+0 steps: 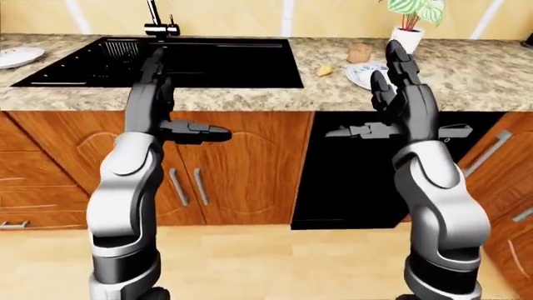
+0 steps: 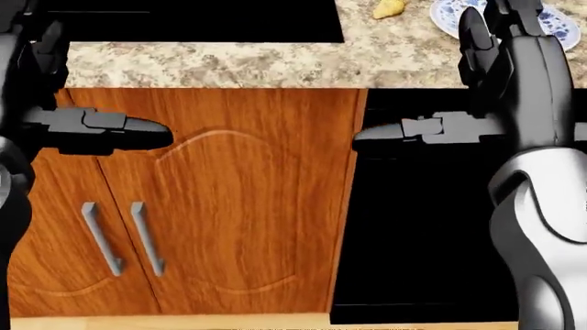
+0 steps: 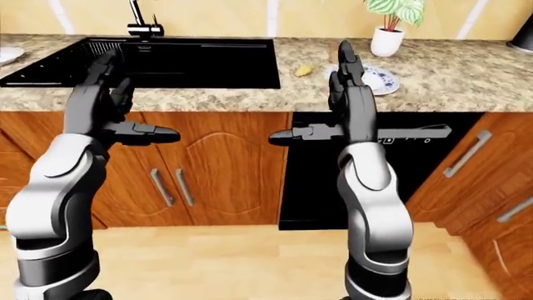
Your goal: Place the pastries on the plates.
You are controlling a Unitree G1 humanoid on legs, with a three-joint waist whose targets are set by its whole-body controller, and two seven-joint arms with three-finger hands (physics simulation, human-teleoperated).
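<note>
A small yellow pastry (image 1: 325, 70) lies on the granite counter (image 1: 467, 75) to the right of the sink. A brown pastry (image 1: 360, 53) sits behind it. A blue-patterned plate (image 3: 380, 80) lies beside them, partly hidden by my right hand. A second white plate (image 1: 17, 56) lies at the counter's far left. My left hand (image 1: 170, 106) is open and empty, raised before the sink's edge. My right hand (image 1: 367, 100) is open and empty, raised before the blue plate. Both are short of the counter.
A black sink (image 1: 167, 59) with a faucet (image 1: 158, 25) fills the counter's left half. A potted plant (image 1: 410, 31) stands behind the blue plate. Below are wooden cabinet doors (image 1: 233, 169), a black oven (image 1: 358, 181) and drawers (image 1: 508, 169) at the right.
</note>
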